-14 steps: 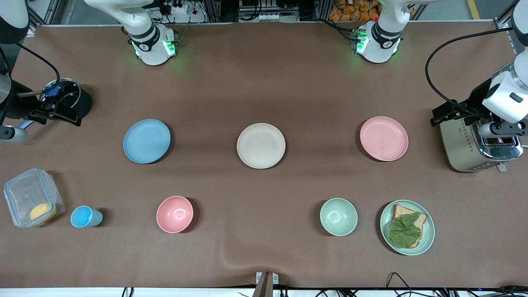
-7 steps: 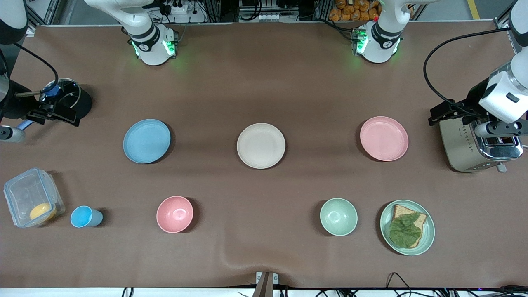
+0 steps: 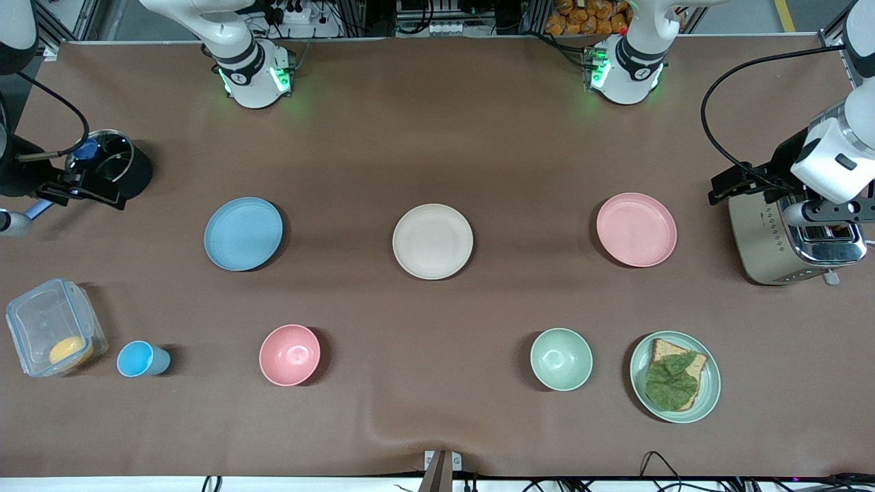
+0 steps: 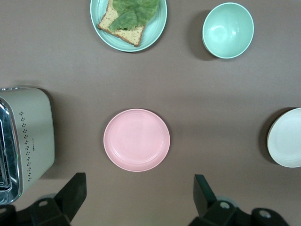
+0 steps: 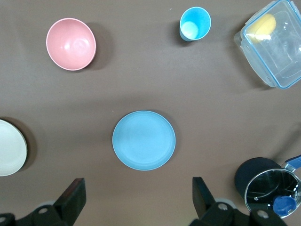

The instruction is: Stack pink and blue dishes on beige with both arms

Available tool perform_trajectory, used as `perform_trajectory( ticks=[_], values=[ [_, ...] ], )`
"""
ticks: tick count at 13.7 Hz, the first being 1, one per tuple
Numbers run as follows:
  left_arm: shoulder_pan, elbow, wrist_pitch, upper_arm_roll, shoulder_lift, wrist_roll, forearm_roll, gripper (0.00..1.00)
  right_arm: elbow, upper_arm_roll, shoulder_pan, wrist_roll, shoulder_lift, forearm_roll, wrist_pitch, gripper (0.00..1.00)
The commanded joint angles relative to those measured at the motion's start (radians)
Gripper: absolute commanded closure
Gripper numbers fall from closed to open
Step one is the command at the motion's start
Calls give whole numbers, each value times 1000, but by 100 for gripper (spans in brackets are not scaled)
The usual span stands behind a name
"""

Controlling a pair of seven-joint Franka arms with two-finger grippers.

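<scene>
A: Now, where did the left gripper [image 4: 136, 197] stand?
B: High over the table by the toaster [image 3: 786, 239], jaws wide open, nothing between them. The pink plate [image 4: 136, 140] lay on the table below, roughly in line with the gap between the fingers, untouched.
A: And the right gripper [image 5: 136, 197]?
B: Likewise spread open and empty, up over the table by the black pot [image 5: 263, 183]. The blue plate [image 5: 144, 140] lay flat under it, about centred between the fingers, clear of both.
A: Beige plate [image 3: 432, 241]?
B: Bare at mid-table, between the blue plate and the pink plate, well apart from each, and off to one side of either pair of jaws.
A: Other items?
B: Pink bowl [image 3: 290, 354], green bowl [image 3: 561, 359], blue cup [image 3: 140, 359], clear box [image 3: 53, 335], and a green plate [image 3: 711, 383] carrying toast with a leaf, all nearer the front camera than the three plates.
</scene>
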Motion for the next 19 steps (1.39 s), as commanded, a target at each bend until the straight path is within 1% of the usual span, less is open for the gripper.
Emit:
perform_trajectory(
  ticks=[1, 13, 16, 17, 18, 19],
  values=[
    [-3, 22, -21, -2, 8, 2, 23, 0, -4, 6, -6, 13, -6, -10, 2, 0],
    [-3, 22, -21, -2, 8, 2, 23, 0, -5, 6, -6, 13, -6, -8, -1, 0],
    [26, 18, -29, 7, 8, 23, 23, 0, -5, 6, -6, 13, -6, -8, -3, 0],
    [45, 15, -32, 7, 32, 58, 21, 0, -5, 6, -8, 12, -6, -10, -6, 0],
    [43, 15, -35, 7, 73, 95, 21, 0, -4, 6, -6, 12, -6, -10, -9, 0],
    [43, 6, -47, 7, 93, 111, 23, 0, -4, 6, -9, 13, -6, -8, -11, 0]
  ],
)
